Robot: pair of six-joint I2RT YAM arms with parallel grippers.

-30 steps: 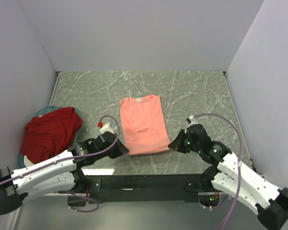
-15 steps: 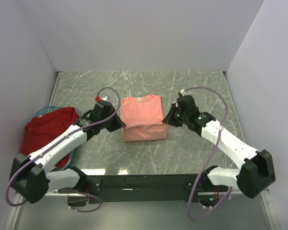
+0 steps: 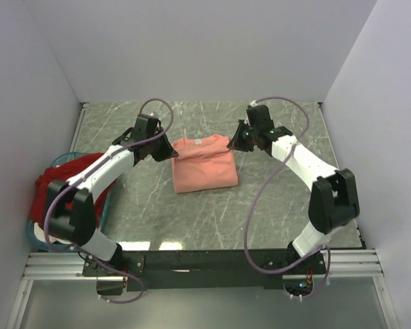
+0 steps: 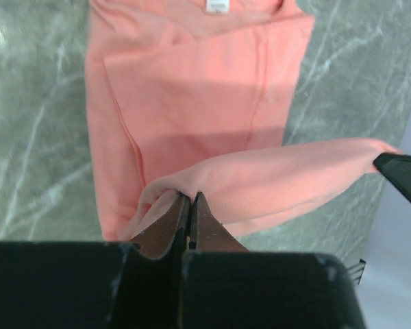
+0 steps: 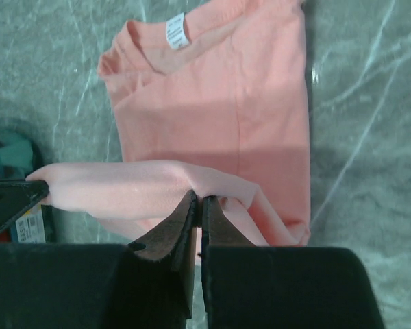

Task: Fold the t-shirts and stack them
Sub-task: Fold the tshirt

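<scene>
Two-sided pinch on the salmon-pink t-shirt (image 3: 204, 171)
Left gripper (image 4: 190, 199) and right gripper (image 5: 198, 199) each clamp its fold at the table's (image 3: 281, 205) middle; the dark red t-shirt (image 3: 60, 184) fills the basket (image 3: 60, 160) at the left edge.

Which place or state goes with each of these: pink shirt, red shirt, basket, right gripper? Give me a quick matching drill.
Things:
1. salmon-pink t-shirt
2. dark red t-shirt
3. teal basket
4. right gripper

Places or states:
A. heaped in the basket
B. shut on a lifted pink edge
C. at the left edge of the table
D. lying mid-table, partly folded

Pairs: 1-D, 2-A, 3-C, 4-B
</scene>
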